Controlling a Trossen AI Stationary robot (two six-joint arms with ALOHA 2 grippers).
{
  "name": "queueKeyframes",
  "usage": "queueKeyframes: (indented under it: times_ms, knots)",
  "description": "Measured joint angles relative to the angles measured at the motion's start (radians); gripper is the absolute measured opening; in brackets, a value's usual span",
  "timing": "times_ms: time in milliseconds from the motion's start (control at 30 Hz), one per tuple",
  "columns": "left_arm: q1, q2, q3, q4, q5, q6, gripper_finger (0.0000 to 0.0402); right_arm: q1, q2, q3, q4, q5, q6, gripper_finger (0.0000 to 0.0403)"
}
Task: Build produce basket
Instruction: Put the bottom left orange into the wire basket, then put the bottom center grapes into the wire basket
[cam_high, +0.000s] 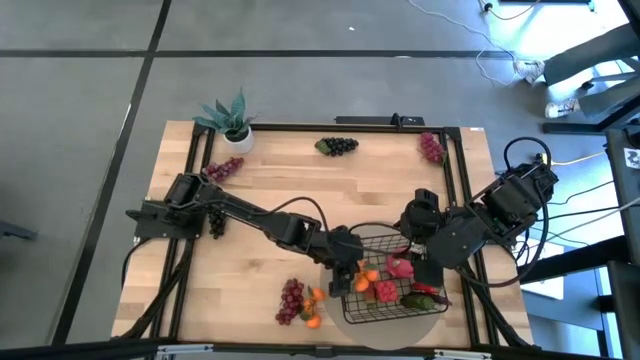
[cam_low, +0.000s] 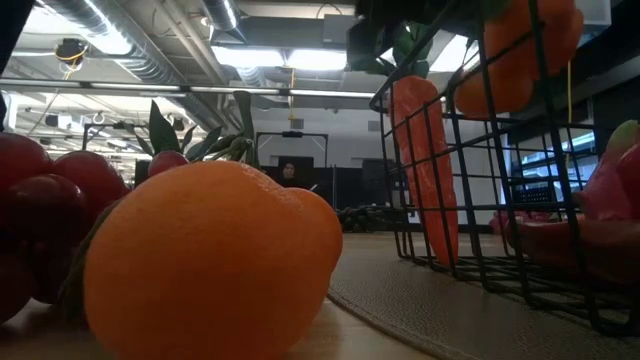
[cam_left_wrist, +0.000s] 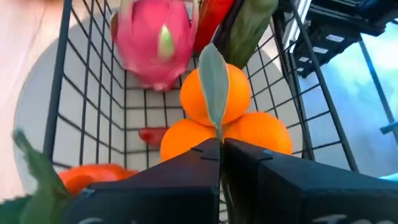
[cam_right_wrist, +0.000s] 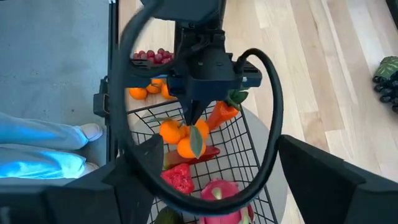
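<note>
Left pincer (cam_right_wrist: 194, 118) clamped on orange cluster's leaf (cam_left_wrist: 213, 84) inside basket (cam_high: 352, 310), dragon fruit (cam_left_wrist: 154, 40) just beside.

1. The basket (cam_high: 385, 285) is crowded: the left gripper (cam_high: 362, 276) hangs inside over the oranges (cam_left_wrist: 217, 127), beside the dragon fruit (cam_left_wrist: 153, 38).
2. The right gripper (cam_high: 425, 262) blocks its far side.
3. Bare table (cam_high: 280, 175) lies open mid-board.
</note>
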Motion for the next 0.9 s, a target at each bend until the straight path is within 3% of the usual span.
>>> queueKeyframes:
  times_ms: [333, 900]
  knots:
    - [0.003, 0.000, 0.000, -0.011, -0.007, -0.011, 0.0001, 0.000, 0.000, 0.000, 0.003, 0.000, -0.002, 0.0299]
    - [0.009, 0.000, 0.000, -0.011, -0.012, 0.021, 0.0061, 0.001, 0.000, 0.000, 0.000, -0.001, -0.003, 0.0299]
